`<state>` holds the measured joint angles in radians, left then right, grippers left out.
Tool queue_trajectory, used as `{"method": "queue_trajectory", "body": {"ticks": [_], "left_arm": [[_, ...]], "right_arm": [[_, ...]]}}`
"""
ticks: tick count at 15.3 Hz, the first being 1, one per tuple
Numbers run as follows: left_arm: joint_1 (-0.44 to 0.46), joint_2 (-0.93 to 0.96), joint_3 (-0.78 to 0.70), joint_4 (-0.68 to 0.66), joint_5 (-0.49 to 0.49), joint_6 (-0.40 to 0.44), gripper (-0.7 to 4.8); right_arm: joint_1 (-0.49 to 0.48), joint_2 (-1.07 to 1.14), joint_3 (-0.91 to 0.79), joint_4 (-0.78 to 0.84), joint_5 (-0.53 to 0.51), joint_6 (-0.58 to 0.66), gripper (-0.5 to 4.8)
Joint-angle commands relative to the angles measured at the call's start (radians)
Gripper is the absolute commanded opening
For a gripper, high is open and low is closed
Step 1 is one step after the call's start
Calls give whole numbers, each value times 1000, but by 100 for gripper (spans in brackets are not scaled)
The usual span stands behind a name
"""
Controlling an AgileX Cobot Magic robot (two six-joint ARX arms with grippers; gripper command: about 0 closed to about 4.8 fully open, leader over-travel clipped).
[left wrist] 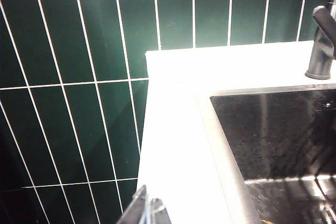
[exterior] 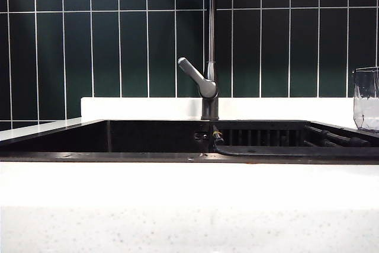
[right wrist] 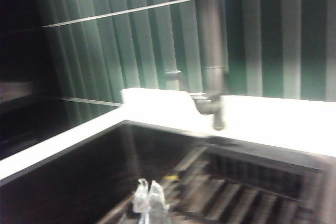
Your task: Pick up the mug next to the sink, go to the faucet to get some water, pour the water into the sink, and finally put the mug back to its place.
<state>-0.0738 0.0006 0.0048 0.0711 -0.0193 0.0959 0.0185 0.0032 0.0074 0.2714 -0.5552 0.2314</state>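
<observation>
Dark green tiles [exterior: 118, 51] back a white counter [exterior: 177, 188] holding the black sink [exterior: 148, 137]. In the exterior view the faucet [exterior: 208, 81] rises at the sink's 12 o'clock rim, its grey lever angled toward 10 o'clock. The mug [exterior: 367, 99] stands upright on the counter at the sink's 2 o'clock corner, cut by the frame edge; a ribbed rack [exterior: 266, 137] lies in the basin near it. The left gripper [left wrist: 146, 209] is held level, short of the sink's far-left corner, jaws together, holding nothing. The right gripper [right wrist: 149, 198] is held level in front of the sink, facing the faucet, jaws likewise together and empty.
</observation>
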Motion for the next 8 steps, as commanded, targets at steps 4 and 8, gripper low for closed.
{"method": "queue_trajectory", "body": {"ticks": [4, 8], "left_arm": [[137, 0, 3, 12, -4, 1, -6], [137, 0, 3, 12, -3, 1, -6]], "right_arm": [[75, 0, -4, 10, -1, 4, -5], [74, 0, -4, 2, -3, 4, -5]]}}
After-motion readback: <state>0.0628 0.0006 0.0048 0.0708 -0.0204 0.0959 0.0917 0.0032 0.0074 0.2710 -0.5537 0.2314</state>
